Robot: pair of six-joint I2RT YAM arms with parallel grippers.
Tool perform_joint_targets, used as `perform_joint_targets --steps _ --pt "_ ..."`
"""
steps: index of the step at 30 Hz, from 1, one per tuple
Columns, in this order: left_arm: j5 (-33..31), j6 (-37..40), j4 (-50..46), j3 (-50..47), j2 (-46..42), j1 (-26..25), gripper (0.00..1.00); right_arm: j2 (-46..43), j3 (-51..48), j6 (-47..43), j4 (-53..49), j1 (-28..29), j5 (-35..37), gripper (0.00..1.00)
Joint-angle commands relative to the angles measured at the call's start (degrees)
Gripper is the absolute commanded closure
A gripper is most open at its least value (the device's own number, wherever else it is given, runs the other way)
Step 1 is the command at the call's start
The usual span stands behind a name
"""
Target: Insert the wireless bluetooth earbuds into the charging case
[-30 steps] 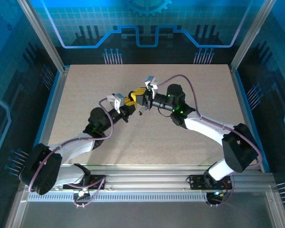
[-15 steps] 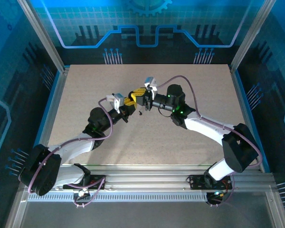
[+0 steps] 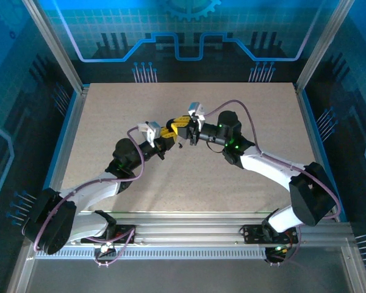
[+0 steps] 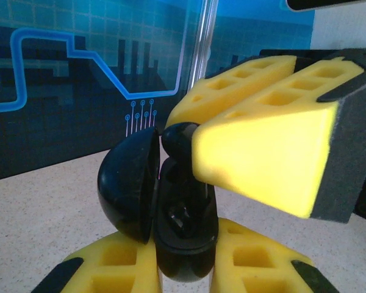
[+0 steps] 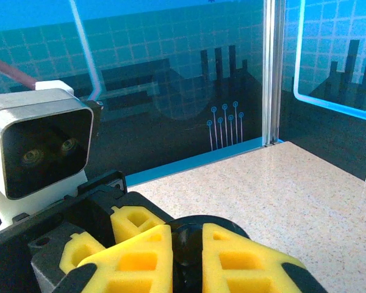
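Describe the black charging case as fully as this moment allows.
The charging case is small, rounded, glossy black, plastic-looking. It is open: its domed lid swings out leftward in the left wrist view. It stands upright, clamped low between the yellow fingers of the left gripper. The right gripper holds a black earbud against its upper rim. Its dark interior is unclear.

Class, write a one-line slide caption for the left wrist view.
Left tool grips the open black case; right tool holds a black earbud at its mouth.
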Motion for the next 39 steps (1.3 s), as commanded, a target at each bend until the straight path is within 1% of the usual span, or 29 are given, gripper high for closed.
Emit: perform_joint_targets --steps 1,4,5,7,8,10,13,16,19,24,28,32,39 --pt "-0.6 2.7 0.0 1.2 -1.9 0.0 0.9 -2.3 0.0 1.3 1.2 -1.1 -0.9 0.85" --pt "-4.0 3.4 -2.9 1.2 -2.4 -0.1 0.9 -4.3 0.3 1.2 -2.4 -1.6 -1.0 0.86" --pt "-5.7 3.7 -4.3 1.2 -2.7 -0.1 0.9 -5.2 0.6 0.5 -5.9 -1.9 -0.7 0.86" --pt "-9.5 3.3 -9.9 2.4 -2.9 0.1 0.9 -6.6 1.5 -2.2 -14.9 -2.2 1.4 0.86" --pt "-10.7 3.2 -14.5 3.9 -2.8 0.2 0.91 -7.1 2.4 -3.1 -20.9 -2.3 3.7 0.86" --pt "-12.0 3.2 -20.5 5.6 -2.5 0.3 0.92 -7.3 4.2 -3.9 -30.6 -3.0 5.1 0.86" --pt "-12.9 2.6 -21.5 4.8 -3.4 0.3 0.92 -7.1 5.0 -3.0 -40.8 -3.4 8.8 0.85" --pt "-13.8 2.4 -23.8 4.6 -4.8 0.3 0.92 -6.3 4.1 0.5 -47.1 -3.6 13.2 0.85" --pt "-14.6 2.4 -25.4 4.3 -6.0 0.3 0.92 -4.6 2.1 5.1 -50.7 -4.0 18.5 0.86" --pt "-14.5 2.3 -27.2 5.0 -5.8 0.3 0.91 -0.4 -0.8 10.6 -52.7 -4.6 22.0 0.86" --pt "-14.6 2.7 -28.6 5.5 -6.2 0.3 0.91 3.0 -0.5 11.7 -55.9 -5.3 21.7 0.85" --pt "-14.9 3.4 -30.3 5.4 -7.2 0.3 0.91 6.7 1.4 10.6 -60.7 -5.4 21.1 0.85" --pt "-15.7 3.9 -30.8 4.8 -7.6 0.4 0.9 13.3 5.5 9.2 -65.5 -5.8 21.1 0.84"
